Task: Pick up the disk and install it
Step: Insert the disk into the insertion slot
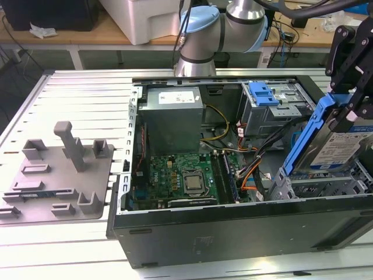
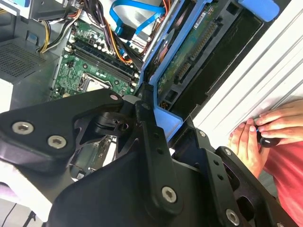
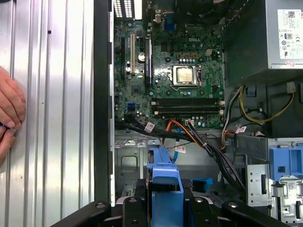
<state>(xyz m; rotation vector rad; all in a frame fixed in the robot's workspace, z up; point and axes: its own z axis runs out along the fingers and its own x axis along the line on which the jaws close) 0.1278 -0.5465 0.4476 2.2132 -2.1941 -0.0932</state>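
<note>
The disk (image 1: 337,147), a silver drive with a blue-and-white label in a blue plastic carrier, hangs tilted steeply over the metal drive bay (image 1: 317,185) at the exterior view's right end of the open computer case. My gripper (image 1: 353,114) is opening at the carrier's upper end. In the second wrist view the disk's green circuit-board underside (image 2: 188,49) faces the camera, and the black fingers (image 2: 150,142) are at the blue frame. The carrier's blue end (image 3: 165,182) sits between the gripper's links in the first wrist view, above the bay floor.
The open case (image 1: 233,224) holds a motherboard (image 1: 180,178), a grey power supply (image 1: 173,119), loose cables (image 1: 247,169) and a grey cage with a blue latch (image 1: 265,93). A grey fixture (image 1: 58,175) lies at the exterior view's left. A person's hand (image 2: 251,139) rests beside the case.
</note>
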